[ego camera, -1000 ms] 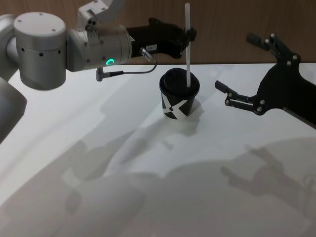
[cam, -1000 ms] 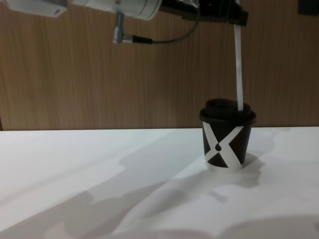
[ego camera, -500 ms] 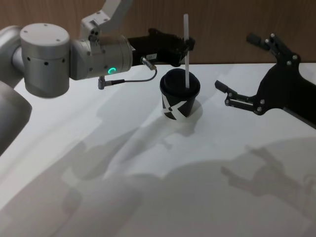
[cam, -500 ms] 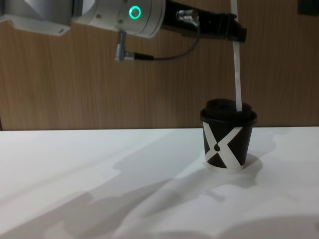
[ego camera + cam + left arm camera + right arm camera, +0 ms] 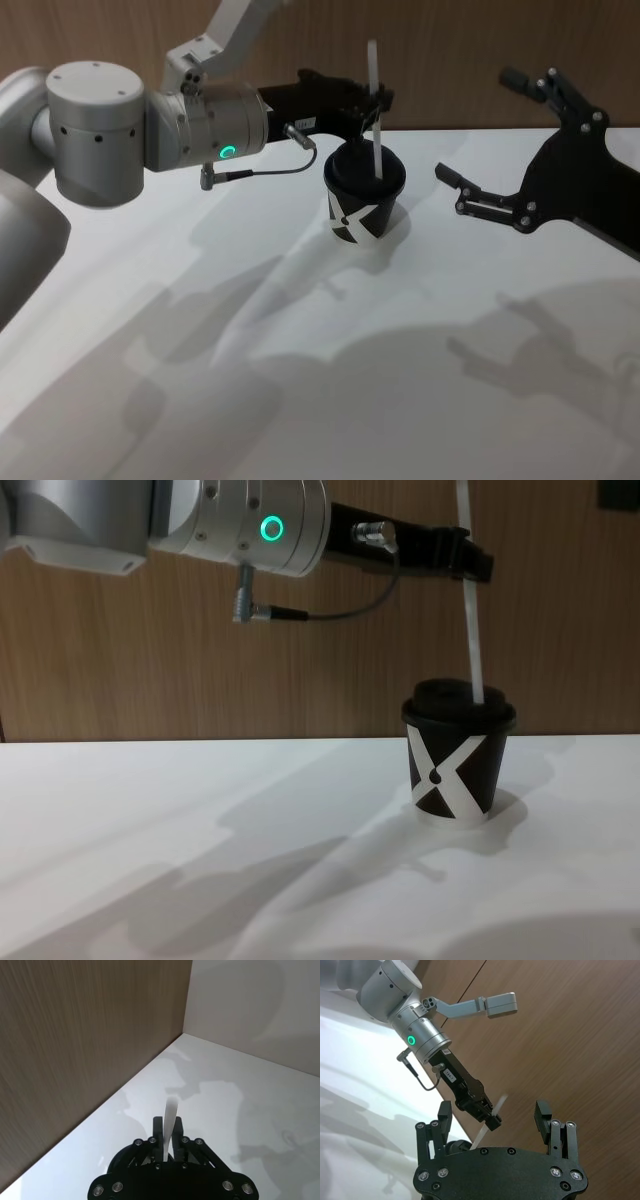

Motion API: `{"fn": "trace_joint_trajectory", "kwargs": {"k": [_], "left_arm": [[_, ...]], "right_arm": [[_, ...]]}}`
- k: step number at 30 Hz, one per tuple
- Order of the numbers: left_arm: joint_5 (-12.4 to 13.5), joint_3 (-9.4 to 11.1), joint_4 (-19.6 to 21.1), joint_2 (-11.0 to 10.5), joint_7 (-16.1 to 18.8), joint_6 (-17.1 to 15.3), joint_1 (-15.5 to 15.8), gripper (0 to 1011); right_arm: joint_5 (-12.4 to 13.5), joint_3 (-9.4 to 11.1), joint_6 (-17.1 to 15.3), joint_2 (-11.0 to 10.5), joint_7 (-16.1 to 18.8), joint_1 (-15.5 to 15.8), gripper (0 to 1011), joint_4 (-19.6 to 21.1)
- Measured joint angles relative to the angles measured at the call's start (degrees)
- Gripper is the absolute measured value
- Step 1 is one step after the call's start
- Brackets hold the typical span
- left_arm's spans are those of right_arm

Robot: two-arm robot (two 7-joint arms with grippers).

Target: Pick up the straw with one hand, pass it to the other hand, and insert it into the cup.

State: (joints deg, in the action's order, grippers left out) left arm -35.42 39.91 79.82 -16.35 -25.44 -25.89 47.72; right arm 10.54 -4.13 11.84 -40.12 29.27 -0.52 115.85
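The black cup [image 5: 362,203] with its white X mark [image 5: 452,770] stands upright at the middle back of the white table. The thin white straw [image 5: 375,120] stands almost vertical, and its lower end meets the domed lid [image 5: 462,698] near the right side. My left gripper [image 5: 374,100] reaches in from the left above the cup and is just starting to open around the straw's upper part [image 5: 466,565]. In the left wrist view the straw [image 5: 169,1120] stands loosely between the slightly parted fingers. My right gripper [image 5: 474,124] hangs open to the right of the cup, holding nothing.
A wooden wall [image 5: 150,660] runs close behind the table. A dark cable with a metal plug [image 5: 262,170] loops under the left forearm. White tabletop [image 5: 320,360] stretches in front of the cup. The right wrist view shows the left arm [image 5: 420,1035] and the straw [image 5: 487,1127] beyond the open right fingers.
My left gripper has come down with the straw, so less of the straw stands above the lid. The cup and the right gripper have stayed in place.
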Motion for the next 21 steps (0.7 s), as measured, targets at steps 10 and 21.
{"fn": "trace_joint_trajectory", "kwargs": {"k": [10, 21], "left_arm": [[0.0, -0.2, -0.5, 0.2, 0.0, 0.1, -0.2, 389], [0.0, -0.2, -0.7, 0.3, 0.0, 0.2, -0.3, 734]], "right_arm": [[0.0, 0.0, 0.0, 0.0, 0.0, 0.0, 1001, 0.0], [0.0, 0.0, 0.0, 0.0, 0.0, 0.0, 1001, 0.0]]}}
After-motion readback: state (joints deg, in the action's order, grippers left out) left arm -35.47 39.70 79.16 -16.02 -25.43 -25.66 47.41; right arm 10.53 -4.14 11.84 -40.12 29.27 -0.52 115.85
